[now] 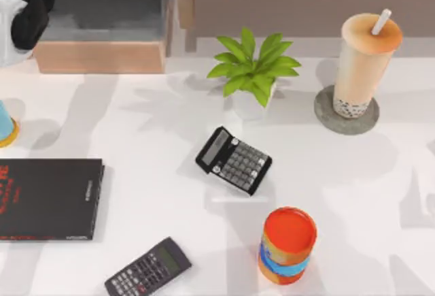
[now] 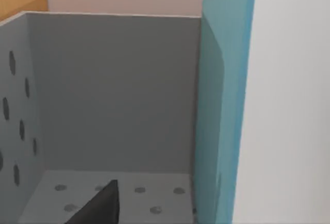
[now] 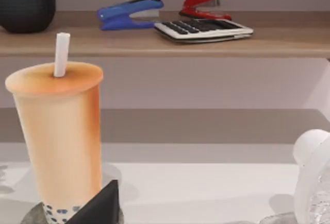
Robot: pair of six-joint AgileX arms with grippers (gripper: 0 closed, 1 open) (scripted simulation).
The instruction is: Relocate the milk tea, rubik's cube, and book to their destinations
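Left gripper (image 2: 98, 208) is up past the table's far left corner, poking into a grey bin (image 2: 108, 95) with flat matte walls and rows of round holes in the side wall and floor. Can't tell if it's released or clenched. Right next to it in there the book (image 2: 223, 105) stands upright, a smooth teal-blue slab along the bin's right side. Right gripper (image 3: 100, 206) hangs low by the far right corner, just beside the milk tea (image 1: 363, 64), and same deal, can't tell its state. The milk tea is one tall clear plastic cup, tan-orange with dark pearls at the bottom and a white straw, sitting upright on the round grey stony coaster (image 1: 326, 116) near the far edge. Plenty of open room around it toward the right edge and the near right corner. Mid-table is more crowded: one leafy green plant (image 1: 253, 64) in a white pot, then two dark calculators, one (image 1: 233, 160) tilted in the centre and one (image 1: 148, 267) at the near edge. One glossy orange-red can (image 1: 288, 245) with a blue band stands near the near edge, well apart from the cup. One thin flat black book (image 1: 49, 199) with red lettering lies at the left edge. The wooden shelf (image 3: 165, 41) behind holds two staplers, a blue one (image 3: 129, 13) and a red one (image 3: 203, 1), plus one white calculator (image 3: 203, 29).
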